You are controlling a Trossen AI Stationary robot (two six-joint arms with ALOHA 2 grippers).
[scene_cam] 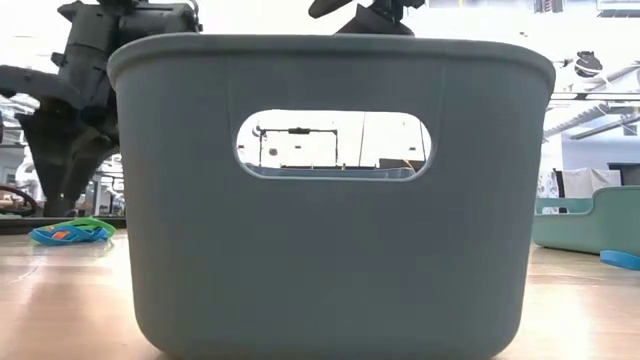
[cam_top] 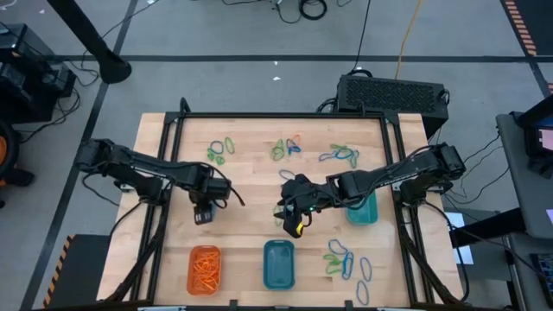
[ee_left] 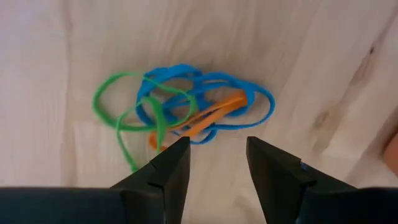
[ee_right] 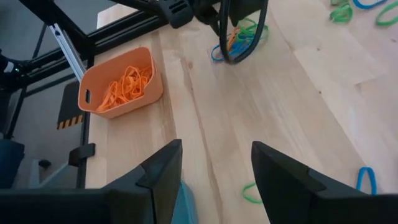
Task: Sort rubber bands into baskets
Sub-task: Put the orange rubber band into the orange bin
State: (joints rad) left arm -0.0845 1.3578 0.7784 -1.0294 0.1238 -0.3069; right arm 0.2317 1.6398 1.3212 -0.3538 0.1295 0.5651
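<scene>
We found the left gripper (ee_left: 214, 165) hanging low over the wooden table (cam_top: 251, 186) with its jaws apart and nothing between them. Just ahead of its fingertips (ee_left: 177, 152) lay a tangled cluster of rubber bands (ee_left: 186, 109): blue loops wound around an orange one, with green loops on one side. The tangle rested flat on the wood, close to the tips but not touching them.

The right gripper (ee_right: 214, 162) also had its jaws parted and empty. Near its fingers we saw a single green band (ee_right: 252, 193) on the table, and a blue band (ee_right: 367, 179) off to the side. Farther ahead of those jaws sat the orange basket (ee_right: 121, 84), filled with orange bands (ee_right: 124, 84). Beyond it, the left arm reached down over the same mixed tangle.

From above, the right gripper (cam_top: 294, 212) hovered near the table's middle, with the blue basket (cam_top: 278, 263) just beyond its tips toward the table's front edge. The teal-green basket (cam_top: 363, 212) lay partly under the right arm, behind its jaws. The left gripper (cam_top: 206, 207) sat well apart from the right one, with the orange basket (cam_top: 205, 269) ahead of it toward the front edge.

Farther off, loose groups of bands lay scattered: one (cam_top: 220, 151) behind the left gripper, two (cam_top: 285, 147) (cam_top: 341, 155) near the table's back edge, and one (cam_top: 346, 259) beside the blue basket.
</scene>
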